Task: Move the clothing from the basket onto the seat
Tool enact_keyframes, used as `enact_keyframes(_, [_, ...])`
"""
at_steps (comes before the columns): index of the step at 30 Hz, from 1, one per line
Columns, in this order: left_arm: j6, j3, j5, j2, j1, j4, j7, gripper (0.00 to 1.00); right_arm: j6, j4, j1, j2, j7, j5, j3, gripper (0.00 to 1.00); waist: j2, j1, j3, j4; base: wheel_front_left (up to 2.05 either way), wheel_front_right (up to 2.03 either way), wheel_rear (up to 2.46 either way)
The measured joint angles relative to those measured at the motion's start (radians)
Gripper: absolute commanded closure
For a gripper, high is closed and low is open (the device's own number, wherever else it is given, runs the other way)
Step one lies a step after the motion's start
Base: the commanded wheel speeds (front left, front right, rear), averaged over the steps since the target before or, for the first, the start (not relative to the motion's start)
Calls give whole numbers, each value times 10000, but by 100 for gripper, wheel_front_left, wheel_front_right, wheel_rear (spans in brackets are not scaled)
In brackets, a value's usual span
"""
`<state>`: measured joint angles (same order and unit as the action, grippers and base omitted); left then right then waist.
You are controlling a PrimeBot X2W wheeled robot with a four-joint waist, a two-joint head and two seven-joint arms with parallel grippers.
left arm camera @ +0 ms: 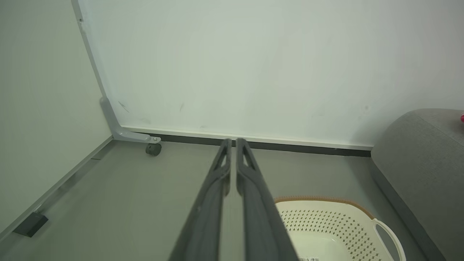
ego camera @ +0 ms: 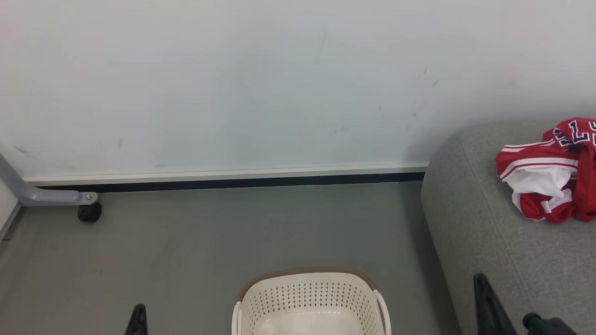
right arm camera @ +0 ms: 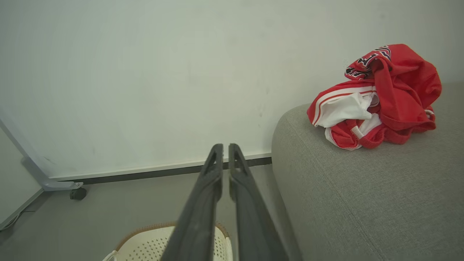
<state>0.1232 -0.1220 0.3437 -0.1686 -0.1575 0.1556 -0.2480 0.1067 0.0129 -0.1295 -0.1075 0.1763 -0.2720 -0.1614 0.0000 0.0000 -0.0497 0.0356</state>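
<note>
Red clothing [ego camera: 549, 172] with white trim and navy-white lettering lies bunched on the grey seat [ego camera: 489, 242] at the right; the right wrist view has the clothing [right arm camera: 380, 98] on the seat [right arm camera: 362, 195] too. The cream basket [ego camera: 309, 302] with a brown rim stands on the floor at bottom centre, and what shows of its inside is bare. My left gripper [left arm camera: 232, 142] is shut, holding nothing, left of the basket [left arm camera: 333, 228]. My right gripper [right arm camera: 225, 146] is shut, holding nothing, right of the basket [right arm camera: 152, 243] and by the seat's end.
A white wall [ego camera: 233, 83] with a dark baseboard runs behind. A grey metal leg with a black caster [ego camera: 89, 211] stands at the left, by a side panel [left arm camera: 40, 108]. Grey floor [ego camera: 209, 232] lies between the basket and the wall.
</note>
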Motion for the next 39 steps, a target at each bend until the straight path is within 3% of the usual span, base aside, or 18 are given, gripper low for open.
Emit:
enact_keyframes(9, [-119,127,550,134,-82,280,272,100,-115,347,-63,82,-182,-612,161,100,0,0,41,-25,0,0,0])
enact_keyframes(39, [-855,784,4451,476,568,625,1381,100,-759,1137,590,272,-1101,-4755,1074,100,1,0,192,-131,0,0,0])
